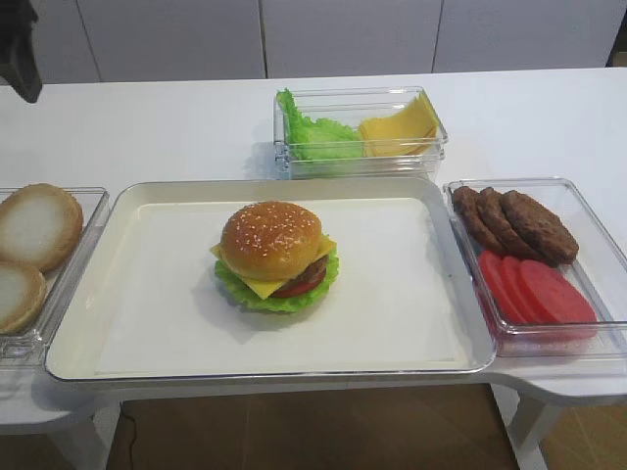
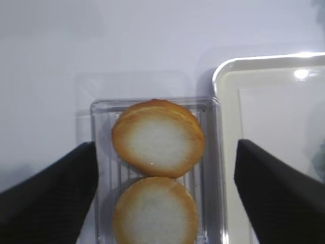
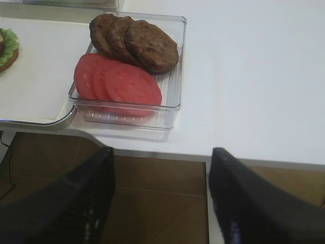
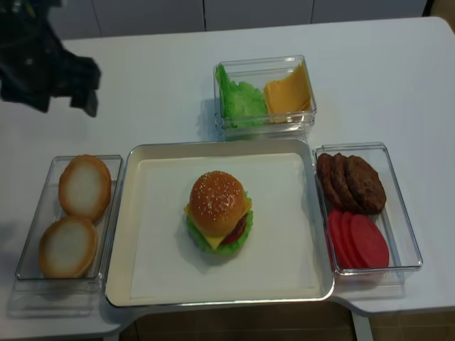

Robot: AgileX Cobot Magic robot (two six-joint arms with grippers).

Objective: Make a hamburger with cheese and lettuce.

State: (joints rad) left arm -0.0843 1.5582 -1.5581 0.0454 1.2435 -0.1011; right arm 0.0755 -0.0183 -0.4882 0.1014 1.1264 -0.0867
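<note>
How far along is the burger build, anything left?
Looks done: the hamburger stands assembled on the tray, sesame bun on top, cheese corners jutting out, lettuce ringing the base. In hand: nothing; the right gripper and left gripper are both open and empty. Nothing visibly remains.

White desk [image 1: 147,127] carrying a cream tray [image 1: 147,294] flanked by clear plastic bins. Left bin [image 4: 32,241]: two pale bun halves [image 4: 84,186], cut faces up. Right bin [image 1: 598,245]: three overlapping brown patties [image 1: 514,220] behind overlapping red tomato slices [image 1: 539,292]. Rear bin [image 1: 431,108]: spare green lettuce leaves [image 1: 318,137] at left, yellow cheese slices [image 1: 397,127] at right.
</note>
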